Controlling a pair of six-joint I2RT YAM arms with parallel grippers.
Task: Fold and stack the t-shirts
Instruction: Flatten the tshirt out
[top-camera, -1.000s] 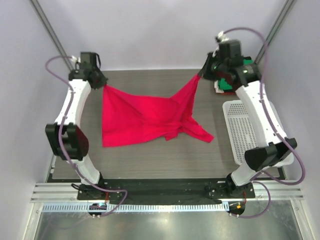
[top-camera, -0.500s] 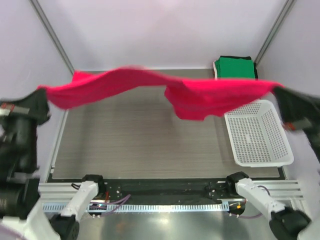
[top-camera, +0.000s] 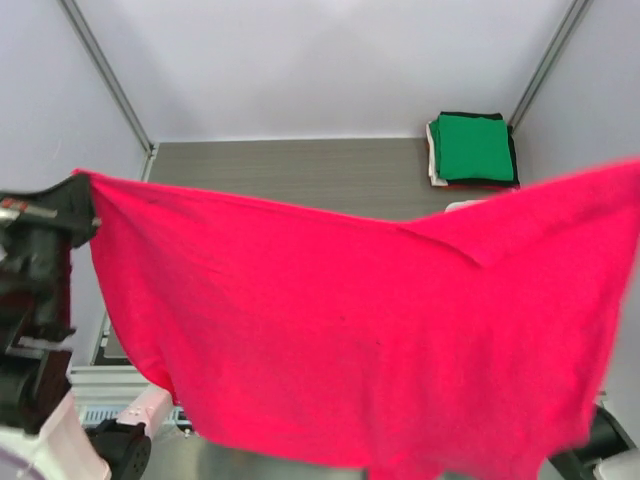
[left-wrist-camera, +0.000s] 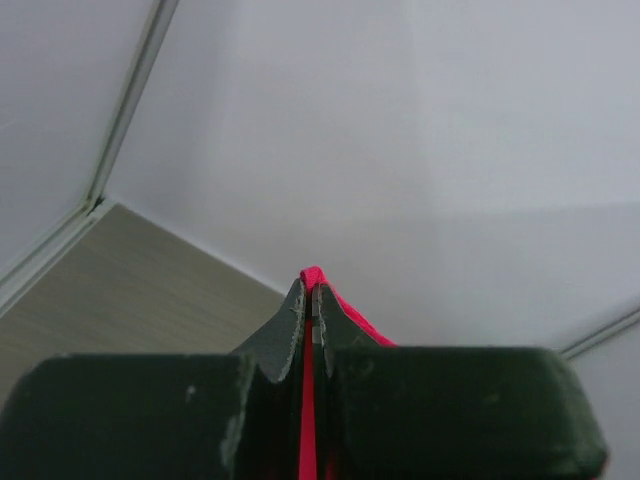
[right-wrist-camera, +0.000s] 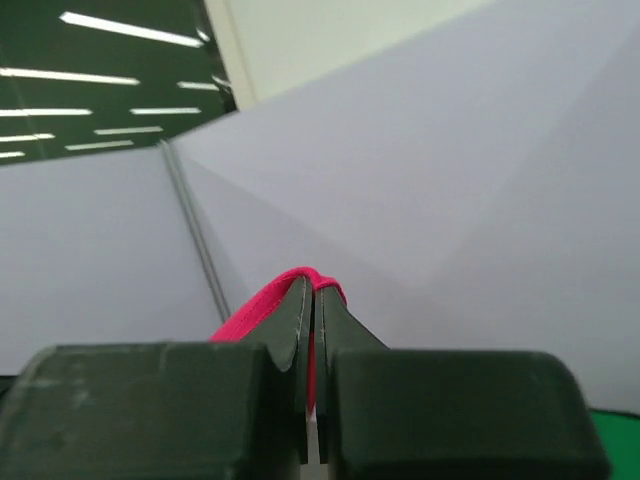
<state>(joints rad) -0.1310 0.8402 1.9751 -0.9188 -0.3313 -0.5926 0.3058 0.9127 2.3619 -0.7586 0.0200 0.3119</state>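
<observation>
Left black two-finger gripper is clamping shut on an edge of the bright red-pink cloth t-shirt, and the right black two-finger gripper is pinching another edge the same way. The t-shirt is hanging spread between them, high above the grey wood-grain table, hiding its near half. A green-topped stack of folded shirts is lying on the table's far right corner.

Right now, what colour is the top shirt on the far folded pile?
The top shirt is green, clearest in the top external view.
</observation>
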